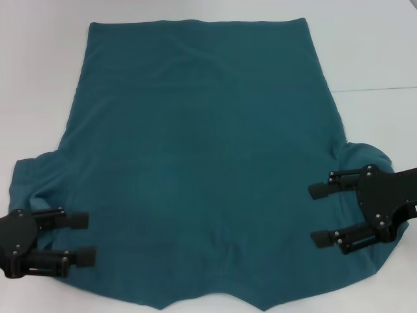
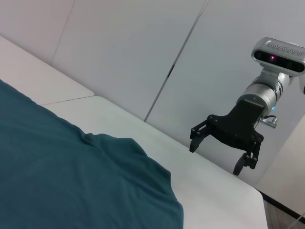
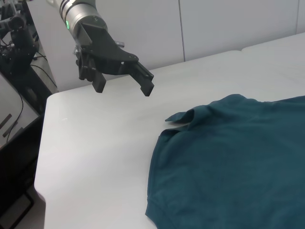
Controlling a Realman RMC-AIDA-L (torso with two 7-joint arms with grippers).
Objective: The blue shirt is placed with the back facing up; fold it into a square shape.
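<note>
I can read no text, label, brand, number or sign anywhere. The blue shirt (image 1: 202, 163) spread before me shows only plain fabric, with no lettering on the side facing up. My left hand (image 1: 83, 238) and my right hand (image 1: 320, 215) carry no readable markings, and the white table (image 1: 371, 52) is unmarked too.
</note>
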